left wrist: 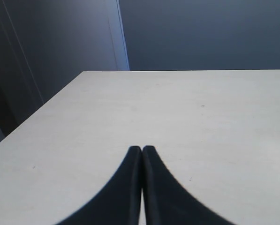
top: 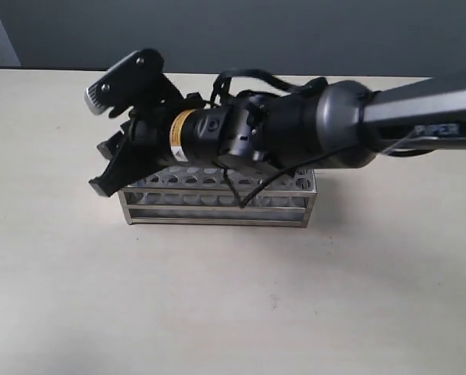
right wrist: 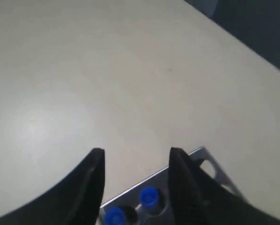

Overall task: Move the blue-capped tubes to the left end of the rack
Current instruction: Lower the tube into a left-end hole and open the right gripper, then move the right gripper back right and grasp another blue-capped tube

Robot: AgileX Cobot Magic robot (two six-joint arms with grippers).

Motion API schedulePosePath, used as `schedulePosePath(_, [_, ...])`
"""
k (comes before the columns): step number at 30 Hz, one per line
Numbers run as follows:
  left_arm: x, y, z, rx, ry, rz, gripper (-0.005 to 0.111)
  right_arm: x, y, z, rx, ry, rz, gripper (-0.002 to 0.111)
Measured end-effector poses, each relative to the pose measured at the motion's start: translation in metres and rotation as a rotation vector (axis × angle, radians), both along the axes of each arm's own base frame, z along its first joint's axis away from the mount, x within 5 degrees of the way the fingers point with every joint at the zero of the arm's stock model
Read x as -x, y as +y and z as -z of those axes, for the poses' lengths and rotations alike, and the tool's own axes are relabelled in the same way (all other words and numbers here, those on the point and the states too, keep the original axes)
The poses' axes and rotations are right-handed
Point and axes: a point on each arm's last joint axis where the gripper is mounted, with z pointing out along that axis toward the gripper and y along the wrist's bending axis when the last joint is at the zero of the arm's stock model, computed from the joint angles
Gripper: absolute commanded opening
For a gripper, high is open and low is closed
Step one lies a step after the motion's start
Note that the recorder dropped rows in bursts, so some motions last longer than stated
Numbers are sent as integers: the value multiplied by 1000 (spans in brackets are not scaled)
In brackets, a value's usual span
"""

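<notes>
The steel rack [top: 217,209] stands mid-table, and my right arm lies over most of its top plate. My right gripper [top: 101,139] hangs open above the rack's left end with nothing between its fingers. In the right wrist view the open gripper [right wrist: 136,158] frames the rack's end edge [right wrist: 199,153]. Two blue-capped tubes [right wrist: 149,197] [right wrist: 114,216] stand in holes by that edge. Any other tubes are hidden under the arm. My left gripper [left wrist: 142,151] is shut on nothing above bare table, away from the rack. The exterior view does not show it.
The pale table [top: 233,297] extends all round the rack. A dark wall [top: 233,31] runs behind the table's far edge. In the left wrist view, the table's corner [left wrist: 86,74] meets a light door panel [left wrist: 60,37].
</notes>
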Motion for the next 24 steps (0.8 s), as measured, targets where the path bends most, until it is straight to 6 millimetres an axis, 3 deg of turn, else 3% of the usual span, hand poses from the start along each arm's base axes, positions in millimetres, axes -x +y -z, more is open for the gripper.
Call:
schedulePosePath(5, [0, 0, 0, 0, 0, 0, 0, -20, -53, -75, -75, -117, 139, 43])
schedulePosePath(9, [0, 0, 0, 0, 0, 0, 0, -44, -105, -98, -70, -125, 317, 43])
schedulePosePath(13, [0, 0, 0, 0, 0, 0, 0, -54, -139, -88, -29, -63, 435, 43])
schedulePosePath(20, [0, 0, 0, 0, 0, 0, 0, -40, -145, -48, -8, 22, 419, 43])
schedulePosePath(24, [0, 0, 0, 0, 0, 0, 0, -34, -148, -34, -40, 42, 406, 43])
